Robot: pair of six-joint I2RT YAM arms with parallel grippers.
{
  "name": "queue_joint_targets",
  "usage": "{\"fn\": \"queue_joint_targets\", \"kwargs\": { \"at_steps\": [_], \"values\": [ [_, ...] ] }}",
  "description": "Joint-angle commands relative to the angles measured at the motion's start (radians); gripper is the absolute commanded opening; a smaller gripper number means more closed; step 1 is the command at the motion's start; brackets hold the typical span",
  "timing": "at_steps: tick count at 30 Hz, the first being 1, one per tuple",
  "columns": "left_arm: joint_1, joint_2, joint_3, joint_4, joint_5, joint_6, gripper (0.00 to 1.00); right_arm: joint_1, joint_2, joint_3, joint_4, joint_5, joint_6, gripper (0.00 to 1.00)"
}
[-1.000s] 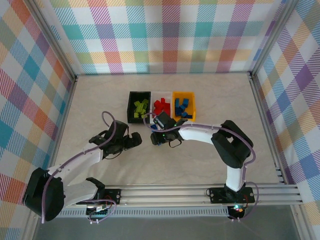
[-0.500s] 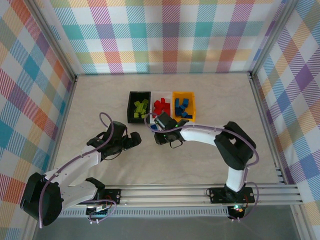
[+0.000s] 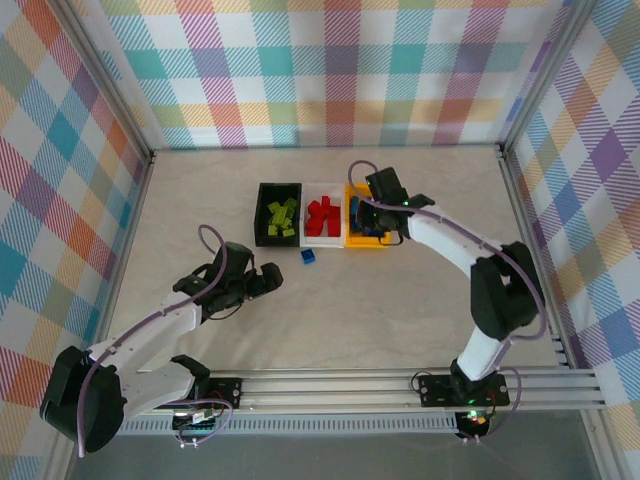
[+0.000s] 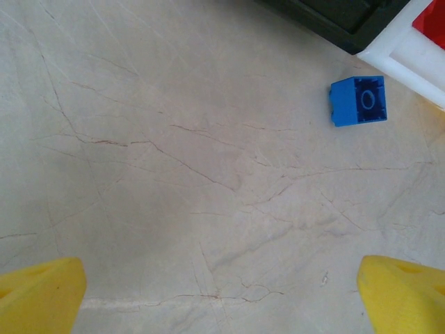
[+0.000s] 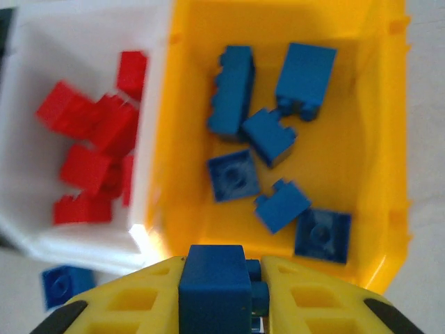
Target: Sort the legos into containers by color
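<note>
Hovering over the table's [image 3: 430, 290] near-left part, the left gripper [image 4: 222, 299] spreads its fingers wide around nothing. One stray blue lego [image 4: 357, 101] lies just beside the white bin's [image 3: 323, 240] near edge. Mid-table, side by side, the black bin [image 3: 260, 215] holds green legos [image 3: 282, 215], the white one red legos [image 5: 90, 149] and the orange-yellow bin [image 5: 184, 104] blue legos [image 5: 268, 136]. Above that bin's near rim the right gripper [image 5: 219, 268] clamps a blue brick [image 5: 211, 278].

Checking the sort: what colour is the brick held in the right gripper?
Blue; the brick shows best in the right wrist view.
</note>
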Motion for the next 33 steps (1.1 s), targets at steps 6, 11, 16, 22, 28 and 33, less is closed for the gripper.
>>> {"fn": "queue_joint_targets", "kwargs": {
  "at_steps": [6, 11, 16, 22, 28, 33],
  "values": [
    [0.008, -0.068, -0.001, -0.033, 0.009, -0.012, 1.0, -0.045, 0.213, 0.303, -0.221, 0.13, -0.013, 0.31],
    [0.008, -0.087, -0.001, -0.048, 0.007, -0.007, 1.0, -0.046, 0.293, 0.412, -0.309, 0.176, -0.022, 0.34],
    [0.01, -0.092, 0.003, -0.052, 0.008, -0.005, 1.0, -0.044, 0.288, 0.416, -0.306, 0.191, -0.037, 0.49],
    [0.012, -0.101, 0.022, -0.062, 0.007, -0.002, 1.0, 0.026, 0.153, 0.311, -0.181, 0.156, -0.12, 0.71],
    [0.017, -0.137, 0.03, -0.08, -0.012, 0.004, 1.0, 0.191, 0.013, 0.133, -0.067, 0.086, -0.114, 0.79],
    [0.023, -0.164, 0.036, -0.097, -0.021, 0.013, 1.0, 0.293, 0.003, -0.008, 0.054, 0.013, -0.008, 0.82]
  ]
}}
